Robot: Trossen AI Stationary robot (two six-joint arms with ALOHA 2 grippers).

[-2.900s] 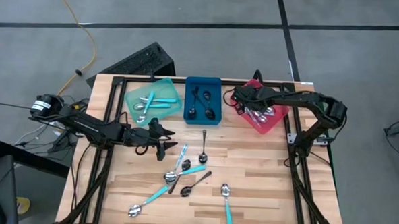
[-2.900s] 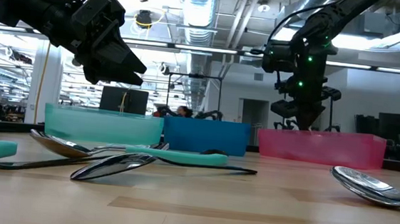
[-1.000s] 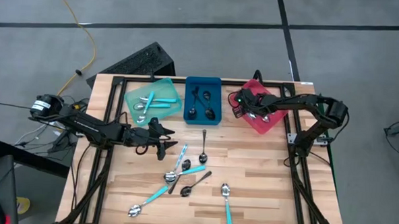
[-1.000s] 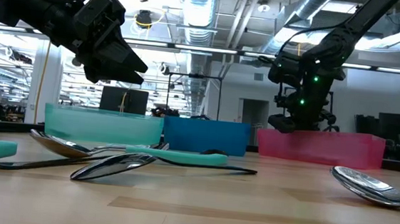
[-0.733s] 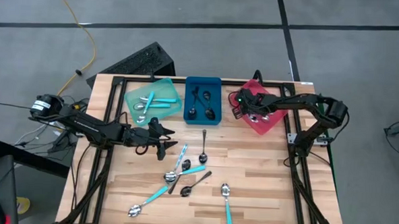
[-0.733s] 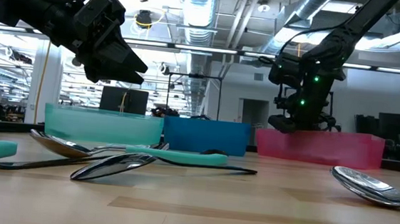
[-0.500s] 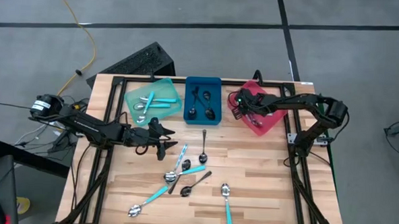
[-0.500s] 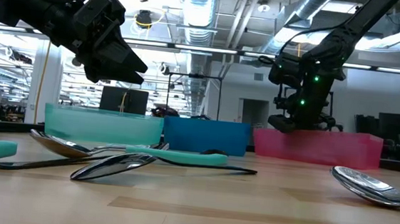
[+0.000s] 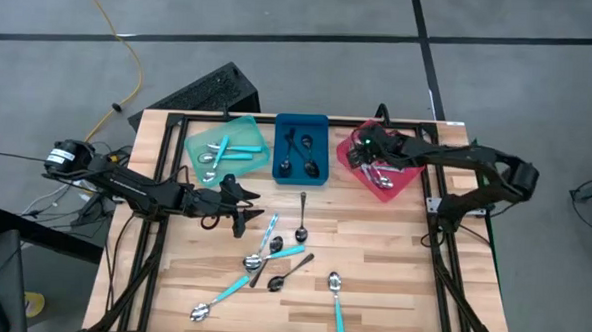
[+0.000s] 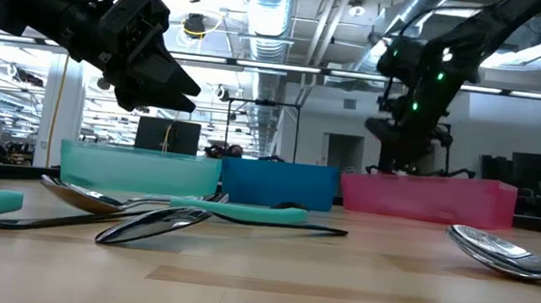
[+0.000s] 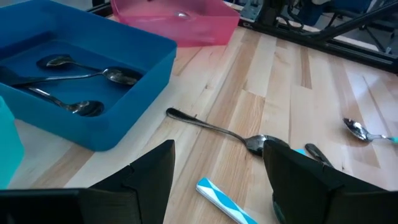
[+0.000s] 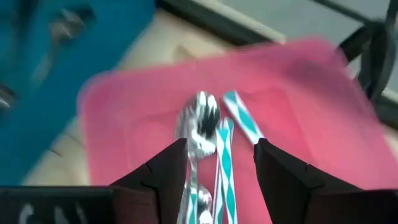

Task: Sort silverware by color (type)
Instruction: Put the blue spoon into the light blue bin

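Silverware lies partly sorted: loose spoons sit scattered on the table's middle and near part, the rest in 3 trays along the far edge.

Left arm first: the left gripper hangs well above the wood near the teal tray, fingers spread wide and holding nothing. In its wrist view a dark-handled spoon lies just ahead of its fingers, with a teal-striped handle between them.

Teal tray holds teal-handled spoons. The blue tray beside it holds dark spoons.

Over the red tray, the right gripper stands with fingers apart and nothing between them. Its wrist view shows spoons with teal-striped handles lying in that tray below it.

Judged from this, the step in hand is a drop into the red tray, just finished. Next, the right arm would need to clear the tray wall and reach back to the loose pile, or the left gripper could lower and close on the spoon under it. Crossed handles in the pile may come up together.
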